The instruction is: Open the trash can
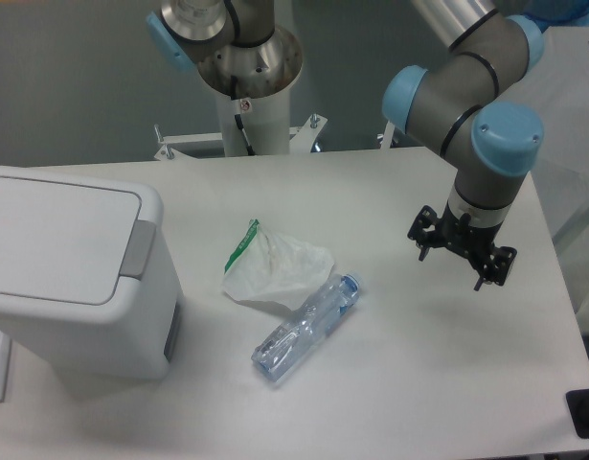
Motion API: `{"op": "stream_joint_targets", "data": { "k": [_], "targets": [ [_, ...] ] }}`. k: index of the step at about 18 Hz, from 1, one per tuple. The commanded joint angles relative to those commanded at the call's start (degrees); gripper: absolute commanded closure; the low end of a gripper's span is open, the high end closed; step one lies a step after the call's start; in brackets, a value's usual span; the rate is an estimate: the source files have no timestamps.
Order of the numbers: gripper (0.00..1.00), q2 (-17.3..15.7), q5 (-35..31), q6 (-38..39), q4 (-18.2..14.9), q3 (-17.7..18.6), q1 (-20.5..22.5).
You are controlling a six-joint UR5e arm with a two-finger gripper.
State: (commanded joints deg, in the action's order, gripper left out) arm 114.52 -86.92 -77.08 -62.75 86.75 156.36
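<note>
The trash can (74,278) is a large white boxy bin at the left of the table. Its flat white lid (55,235) lies shut, with a grey push tab (135,251) on the lid's right edge. My gripper (455,264) hangs at the right side of the table, well apart from the bin, high above the tabletop. Its two black fingers stand spread apart with nothing between them.
A crumpled white plastic bag with a green edge (273,264) lies mid-table. A clear plastic bottle with a blue cap (305,326) lies just in front of it. The arm's base column (246,86) stands at the table's back edge.
</note>
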Motion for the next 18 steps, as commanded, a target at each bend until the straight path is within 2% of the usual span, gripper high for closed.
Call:
{"op": "stream_joint_targets", "data": {
  "k": [7,11,16,18],
  "targets": [
    [0.0,-1.31,0.17,2.53,-0.61,0.0,-0.44],
    [0.0,-3.16,2.63,12.29,-1.05,0.18,-2.37],
    [0.0,-7.55,13.6,25.9,-1.93,0.53,-3.34],
    [0.0,-8.78,15.2,31.78,-1.85,0.53,-4.74]
  ]
}}
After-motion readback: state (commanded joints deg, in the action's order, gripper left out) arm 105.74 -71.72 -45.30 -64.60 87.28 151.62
